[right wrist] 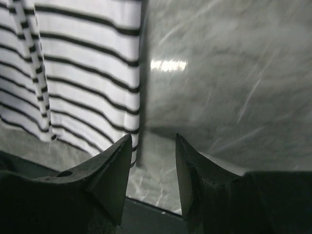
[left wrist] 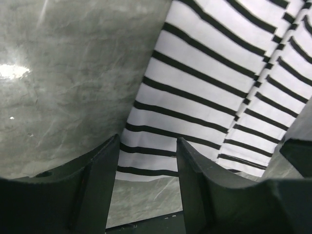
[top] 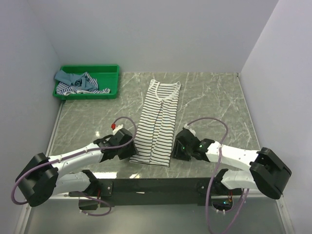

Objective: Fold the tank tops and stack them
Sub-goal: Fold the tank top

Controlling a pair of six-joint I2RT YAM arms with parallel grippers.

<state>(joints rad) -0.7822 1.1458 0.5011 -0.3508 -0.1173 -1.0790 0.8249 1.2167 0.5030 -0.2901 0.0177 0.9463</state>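
The white top [top: 158,124] lay flat in the middle of the tabletop [top: 214,102]. It was folded lengthwise into a narrow strip, neckline at the far end and hem toward the arms. That shape suggested the side folds were done and a crosswise fold was due.

The left end effector [top: 129,150] sat low at the hem's left corner. In the left wrist view its jaws stood apart with nothing gripped, and the striped cloth showed flat between and beyond them [left wrist: 146,151]. The right end effector [top: 181,148] sat just beside the hem's right edge. Its jaws were also parted and empty [right wrist: 152,141], mostly over bare tabletop with the cloth edge to one side. Flanking the hem like this probably readied both to pinch the near corners and carry them toward the neckline.

The teal top [top: 66,77] and a white top [top: 78,87] with dark stripes lay crumpled in the tray [top: 109,70] at the far left, apparently waiting their turn.
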